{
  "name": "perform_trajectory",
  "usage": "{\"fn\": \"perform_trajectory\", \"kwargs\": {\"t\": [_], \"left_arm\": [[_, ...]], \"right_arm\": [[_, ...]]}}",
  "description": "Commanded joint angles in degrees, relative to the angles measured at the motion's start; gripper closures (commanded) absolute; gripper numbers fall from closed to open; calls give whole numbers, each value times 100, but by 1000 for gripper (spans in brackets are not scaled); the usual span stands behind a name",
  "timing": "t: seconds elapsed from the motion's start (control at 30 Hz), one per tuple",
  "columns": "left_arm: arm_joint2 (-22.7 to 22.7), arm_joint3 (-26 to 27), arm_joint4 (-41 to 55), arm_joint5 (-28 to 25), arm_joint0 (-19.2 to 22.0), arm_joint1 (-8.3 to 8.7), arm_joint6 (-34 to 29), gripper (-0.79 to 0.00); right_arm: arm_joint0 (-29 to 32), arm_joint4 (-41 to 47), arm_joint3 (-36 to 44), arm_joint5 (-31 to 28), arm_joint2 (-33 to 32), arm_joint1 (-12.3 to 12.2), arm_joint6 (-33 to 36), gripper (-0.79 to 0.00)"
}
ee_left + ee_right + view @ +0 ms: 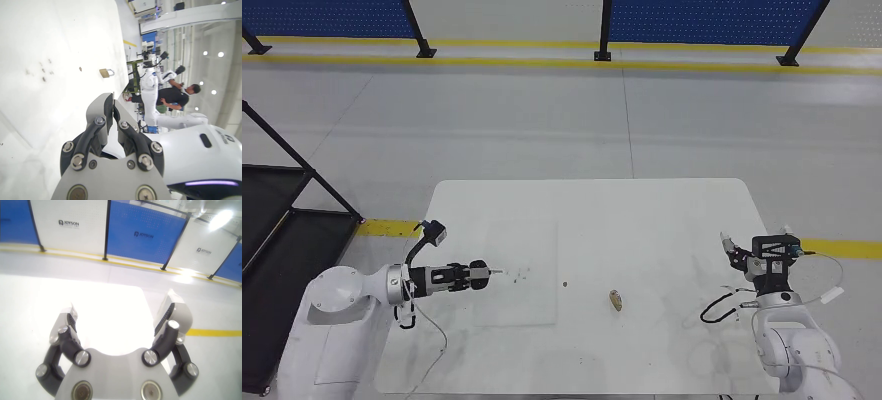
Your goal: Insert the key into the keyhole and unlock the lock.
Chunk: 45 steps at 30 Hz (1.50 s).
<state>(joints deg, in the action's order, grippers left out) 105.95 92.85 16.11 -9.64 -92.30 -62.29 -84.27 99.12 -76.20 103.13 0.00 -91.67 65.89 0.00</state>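
The left gripper (113, 103), pinched shut on the thin key (113, 95), hangs over the white table (662, 220), well apart from the brass padlock (106, 73) lying mid-table, while the right gripper (122, 307) gapes wide, empty; insertion and unlocking are not yet done.

We saw a white tabletop (642, 220); past its far edge a yellow floor line (542, 62) ran below blue barrier panels (712, 20), and a black rack (272, 200) stood off the tabletop's left side.
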Motion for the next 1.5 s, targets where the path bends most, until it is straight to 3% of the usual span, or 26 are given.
{"fn": "perform_trajectory", "kwargs": {"t": [0.0, 0.23, 0.8, 1.17, 1.47], "left_arm": [[50, -406, 482, -119, 154, 27, -359, 0], [-310, -764, 1549, -361, 192, 233, -373, 0], [-310, -764, 1549, -361, 192, 233, -373, 0], [-310, -764, 1549, -361, 192, 233, -373, 0], [-310, -764, 1549, -361, 192, 233, -373, 0]], "right_arm": [[0, 0, 0, 0, 0, 0, 0, -785], [0, 0, 0, 0, 0, 0, 0, -785], [-27, -40, 31, -51, 18, -1, 4, -785], [-139, -1048, 993, -767, 801, -3, 1319, -785], [-93, -1342, 1913, -1212, 1505, 27, 2927, -785]]}}
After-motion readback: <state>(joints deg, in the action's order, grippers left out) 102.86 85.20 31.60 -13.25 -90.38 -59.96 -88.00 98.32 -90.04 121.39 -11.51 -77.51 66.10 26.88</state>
